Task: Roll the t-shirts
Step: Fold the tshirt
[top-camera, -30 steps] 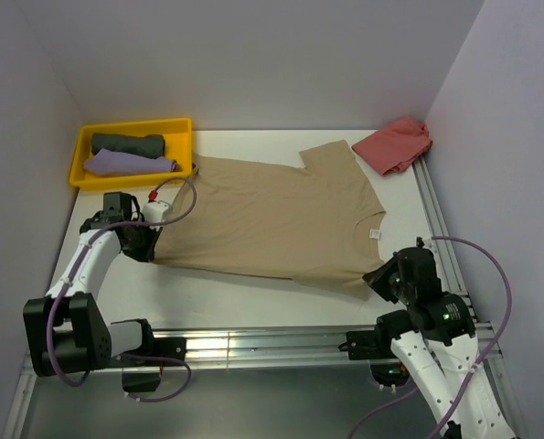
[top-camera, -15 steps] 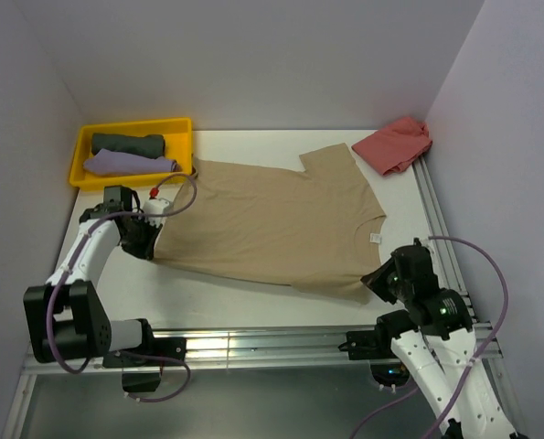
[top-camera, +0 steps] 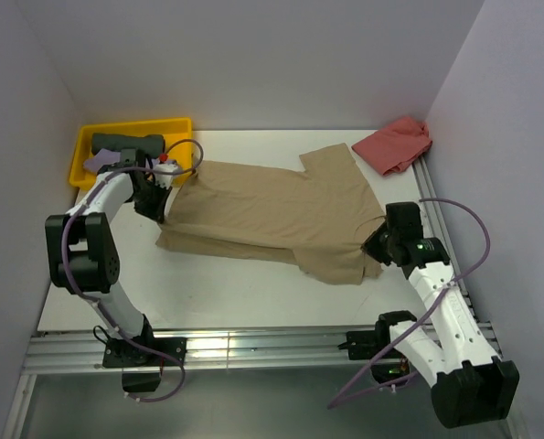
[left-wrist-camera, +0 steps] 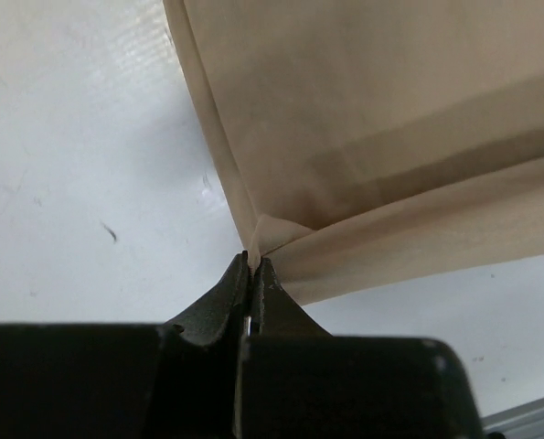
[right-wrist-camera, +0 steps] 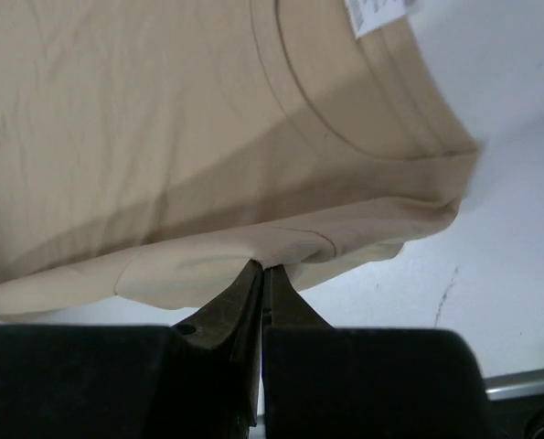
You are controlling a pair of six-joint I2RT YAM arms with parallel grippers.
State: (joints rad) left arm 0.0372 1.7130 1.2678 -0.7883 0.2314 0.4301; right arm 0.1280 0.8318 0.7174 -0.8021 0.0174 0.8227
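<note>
Right now I have both claws pinched shut on the tan t-shirt, one at each end of its near edge. My left claw sits at the left end of the shirt, close to the yellow tray. In the left wrist view the left claw has its jaws closed tight, with a small corner of tan cloth poking up between the tips. My right claw is at the collar end. From its wrist camera I see the right claw clamped on a folded lip of the shirt, just below the neckband, with a white label at the top of that view.

The shirt lies spread across the middle of the white table, and a doubled band of cloth runs along its near side between the two claws. One sleeve points toward the far edge. A salmon-red t-shirt lies crumpled in the far right corner, well apart from it. Inside the tray I can see a rolled dark grey-green t-shirt and a lilac one, partly hidden behind my left arm.
</note>
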